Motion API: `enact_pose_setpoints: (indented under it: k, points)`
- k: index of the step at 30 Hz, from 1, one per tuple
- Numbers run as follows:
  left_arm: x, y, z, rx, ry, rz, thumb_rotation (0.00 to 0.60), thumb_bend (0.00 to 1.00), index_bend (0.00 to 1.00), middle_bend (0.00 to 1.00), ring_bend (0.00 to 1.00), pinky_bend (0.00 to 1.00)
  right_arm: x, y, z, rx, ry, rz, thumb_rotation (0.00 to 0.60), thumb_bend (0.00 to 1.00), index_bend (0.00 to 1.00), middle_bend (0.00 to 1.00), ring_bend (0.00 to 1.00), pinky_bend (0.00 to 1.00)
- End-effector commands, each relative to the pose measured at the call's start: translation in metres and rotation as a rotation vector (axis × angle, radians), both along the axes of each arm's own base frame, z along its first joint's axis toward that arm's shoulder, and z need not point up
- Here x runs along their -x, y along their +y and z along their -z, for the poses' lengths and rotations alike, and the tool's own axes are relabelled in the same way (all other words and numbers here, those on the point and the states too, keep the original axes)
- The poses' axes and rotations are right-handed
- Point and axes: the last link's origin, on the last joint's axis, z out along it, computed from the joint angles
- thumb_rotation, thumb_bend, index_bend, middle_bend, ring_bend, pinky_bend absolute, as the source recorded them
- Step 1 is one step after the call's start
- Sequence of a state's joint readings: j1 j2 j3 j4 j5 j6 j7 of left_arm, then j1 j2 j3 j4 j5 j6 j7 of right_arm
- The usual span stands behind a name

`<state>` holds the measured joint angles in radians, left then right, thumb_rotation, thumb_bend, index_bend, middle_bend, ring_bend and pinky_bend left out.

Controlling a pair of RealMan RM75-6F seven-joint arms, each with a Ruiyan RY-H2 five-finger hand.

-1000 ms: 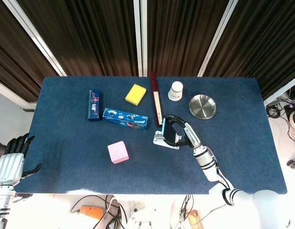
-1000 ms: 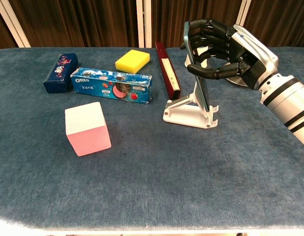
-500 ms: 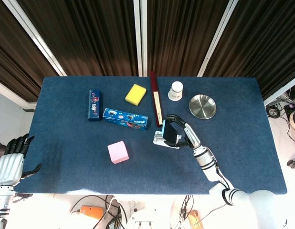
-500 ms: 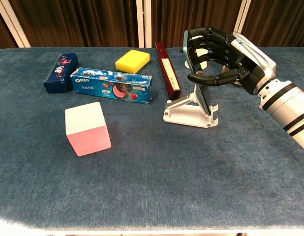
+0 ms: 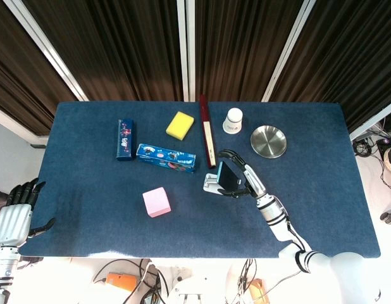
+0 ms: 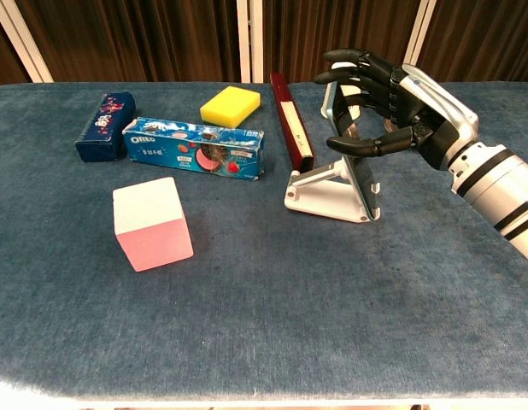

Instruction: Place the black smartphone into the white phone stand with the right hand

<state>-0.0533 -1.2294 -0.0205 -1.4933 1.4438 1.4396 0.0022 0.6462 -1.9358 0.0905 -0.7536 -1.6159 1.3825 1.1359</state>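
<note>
The black smartphone leans back in the white phone stand, its lower edge in the stand's lip. My right hand hovers at the phone's upper end. Its fingers are spread apart behind the top edge, and the thumb reaches across the front. I see no firm grip on the phone. My left hand hangs off the table's near left corner with its fingers apart, holding nothing.
Left of the stand lie an Oreo box, a pink cube, a blue box and a yellow sponge. A long dark red box lies just behind the stand. A white cup and a metal plate sit further back.
The phone has settled lower and tipped back into the stand. My right hand's fingers have spread from a closed grip around its top. The left hand has not moved.
</note>
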Motion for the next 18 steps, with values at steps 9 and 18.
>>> enact_pose_setpoints:
  k: [9,18]
  points:
    - [0.000,0.002,-0.001,0.003,0.004,0.006,0.600,0.14,0.09,0.03,0.00,0.00,0.006,0.003,-0.034,0.160,0.110,-0.061,0.600,0.28,0.15,0.23,0.10,0.15]
    - [-0.001,0.006,-0.003,0.000,0.003,0.018,0.600,0.14,0.09,0.03,0.00,0.00,0.057,0.048,-0.135,0.404,0.732,0.207,0.600,0.28,0.01,0.14,0.01,0.09]
